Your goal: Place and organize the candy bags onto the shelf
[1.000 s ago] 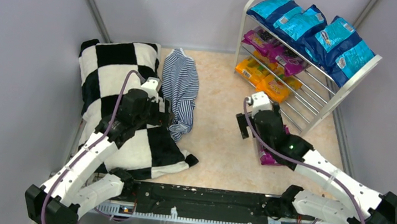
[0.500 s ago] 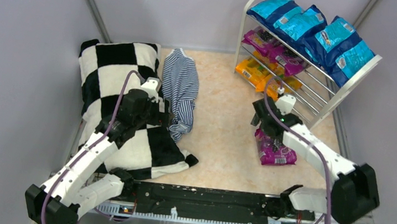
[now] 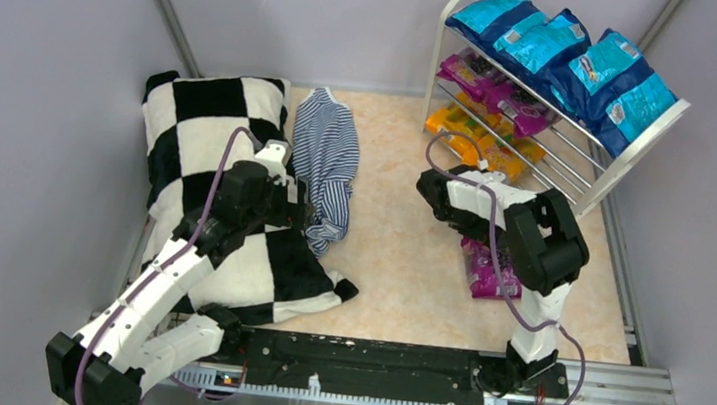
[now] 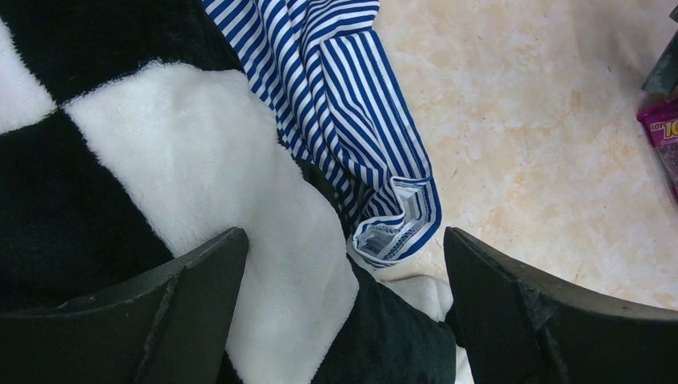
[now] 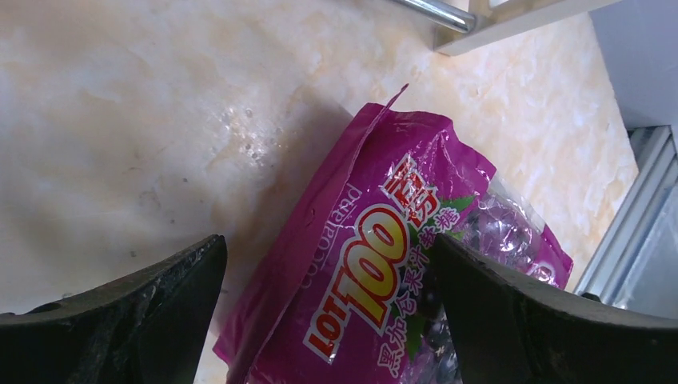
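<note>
One purple candy bag point(image 3: 491, 269) lies flat on the floor in front of the shelf point(image 3: 608, 163). In the right wrist view this bag point(image 5: 400, 272) lies below and between my open fingers, untouched. My right gripper point(image 3: 446, 210) hovers just over the bag, open and empty. On the white shelf there are blue bags point(image 3: 561, 58) on the top tier, purple bags point(image 3: 492, 88) on the middle and orange bags point(image 3: 472, 139) on the bottom. My left gripper point(image 3: 286, 207) is open and empty over the checkered pillow point(image 3: 202, 166).
A blue-and-white striped cloth point(image 3: 326, 164) lies beside the pillow; it also shows in the left wrist view point(image 4: 352, 120). Grey walls close in both sides. The right arm's elbow point(image 3: 543, 244) stands folded high above the floor bag.
The right arm has folded up, its elbow rising over the purple bag and its gripper coming down. The bag stays on the floor. The left arm has not moved.
</note>
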Robot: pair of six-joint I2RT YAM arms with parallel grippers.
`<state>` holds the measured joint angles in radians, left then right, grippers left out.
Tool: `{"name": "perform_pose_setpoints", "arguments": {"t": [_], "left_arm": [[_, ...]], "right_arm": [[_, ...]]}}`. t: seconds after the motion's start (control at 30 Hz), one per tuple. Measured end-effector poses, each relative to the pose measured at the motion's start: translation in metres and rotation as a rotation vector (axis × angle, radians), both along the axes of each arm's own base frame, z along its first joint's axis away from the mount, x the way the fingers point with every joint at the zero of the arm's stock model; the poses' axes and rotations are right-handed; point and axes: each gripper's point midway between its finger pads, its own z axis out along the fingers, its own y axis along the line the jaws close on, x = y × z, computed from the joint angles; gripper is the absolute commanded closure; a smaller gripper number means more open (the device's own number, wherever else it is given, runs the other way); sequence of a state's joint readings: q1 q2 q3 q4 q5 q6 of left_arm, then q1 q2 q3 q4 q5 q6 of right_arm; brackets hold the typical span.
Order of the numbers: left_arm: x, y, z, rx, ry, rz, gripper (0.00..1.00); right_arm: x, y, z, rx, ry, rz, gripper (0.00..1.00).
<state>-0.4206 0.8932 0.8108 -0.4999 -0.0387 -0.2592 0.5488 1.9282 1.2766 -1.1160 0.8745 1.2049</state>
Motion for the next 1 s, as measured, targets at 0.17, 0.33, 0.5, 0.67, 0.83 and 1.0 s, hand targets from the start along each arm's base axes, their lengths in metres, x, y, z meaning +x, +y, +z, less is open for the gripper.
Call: {"name": "perform_pose_setpoints", "arguments": {"t": [0.17, 0.33, 0.5, 0.67, 0.83, 1.0], "left_arm": [[0.0, 0.0, 0.0, 0.0, 0.0, 0.0, 0.02], [0.0, 0.0, 0.0, 0.0, 0.001, 0.0, 0.02], [0.0, -0.001, -0.003, 0.002, 0.01, -0.003, 0.01], [0.0, -0.001, -0.004, 0.003, 0.012, -0.003, 0.02], [0.0, -0.001, -0.004, 0.003, 0.012, -0.003, 0.02], [0.0, -0.001, -0.004, 0.003, 0.012, -0.003, 0.02]], "right_arm": [[-0.003, -0.002, -0.003, -0.015, 0.019, 0.002, 0.12], [-0.01, 0.002, -0.001, -0.071, 0.037, 0.064, 0.48], [-0.01, 0.032, 0.004, -0.128, 0.049, 0.246, 0.41], [-0.006, 0.106, -0.001, -0.153, 0.037, 0.622, 0.37], [-0.034, 0.17, -0.006, -0.061, 0.072, 0.972, 0.29], [-0.027, 0.18, 0.031, 0.01, -0.03, 1.006, 0.16]]}}
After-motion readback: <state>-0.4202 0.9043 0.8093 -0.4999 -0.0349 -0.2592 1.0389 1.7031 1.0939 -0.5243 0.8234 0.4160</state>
